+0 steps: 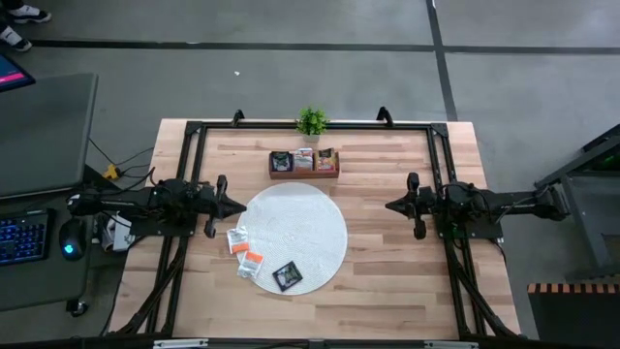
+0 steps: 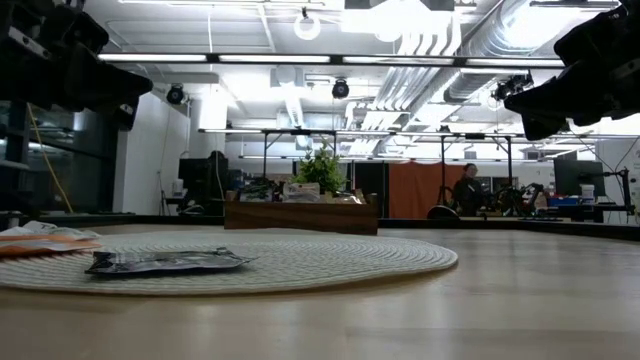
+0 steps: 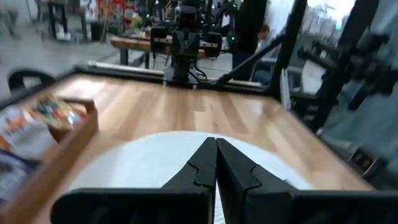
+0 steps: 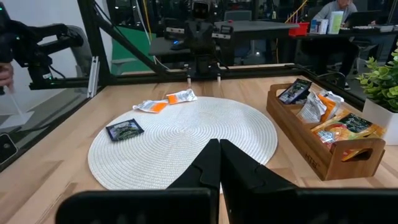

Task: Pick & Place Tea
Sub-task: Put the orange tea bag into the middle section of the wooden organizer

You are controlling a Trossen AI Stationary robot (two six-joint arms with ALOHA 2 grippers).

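Tea sachets lie in two places: three loose on the round white woven mat (image 1: 295,236) and the others standing in the brown wooden tray (image 1: 304,173) just beyond the mat's far edge. Of the loose ones, a black sachet (image 1: 287,276) with a glossy, slightly crinkled face lies flat near the mat's front rim; in the low view it shows as a thin dark wrapper (image 2: 165,262) lifting a little at its ends. A white sachet with orange marks (image 1: 251,263) lies beside it at the mat's left rim, and another such sachet (image 1: 237,239) lies just beyond that one, partly over the mat's edge. In the tray, the packets are sorted by compartment: black ones (image 4: 295,91) at one end, white-and-orange ones (image 4: 313,106) in the middle, yellow and orange ones (image 4: 346,127) at the other end. A small green potted plant (image 1: 311,121) stands behind the tray. Left gripper (image 1: 240,206) hovers above the mat's left side, its jaws pressed together and holding nothing. Right gripper (image 1: 391,206) hangs off the mat's right side over bare table (image 1: 397,281), jaws likewise closed and empty.
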